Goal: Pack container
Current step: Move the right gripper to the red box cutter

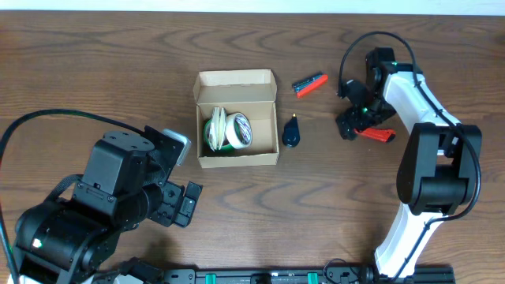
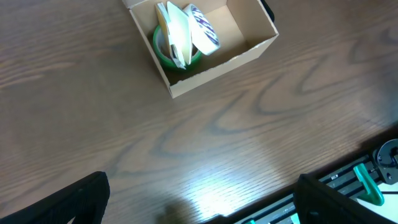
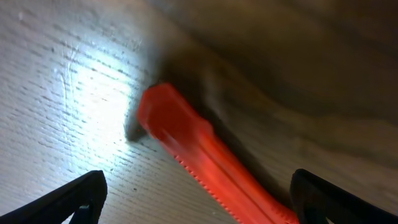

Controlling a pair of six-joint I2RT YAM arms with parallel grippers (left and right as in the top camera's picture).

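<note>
The container (image 1: 237, 82), a tan cardboard box with its lid flap open toward the back, stands at the table's middle and holds tape rolls (image 1: 229, 130). It also shows in the left wrist view (image 2: 249, 50) with the rolls (image 2: 183, 34) inside. My left gripper (image 2: 199, 199) is open and empty, high over bare table near the front edge, apart from the box. My right gripper (image 3: 199, 199) is open, low over a red-orange box cutter (image 3: 205, 158) that lies on the table between its fingers, also in the overhead view (image 1: 377, 134).
A second red and grey cutter (image 1: 309, 84) lies right of the box's lid. A small dark blue object with a yellow tip (image 1: 291, 132) lies right beside the box. A rail with green clamps (image 2: 367, 180) runs along the front edge.
</note>
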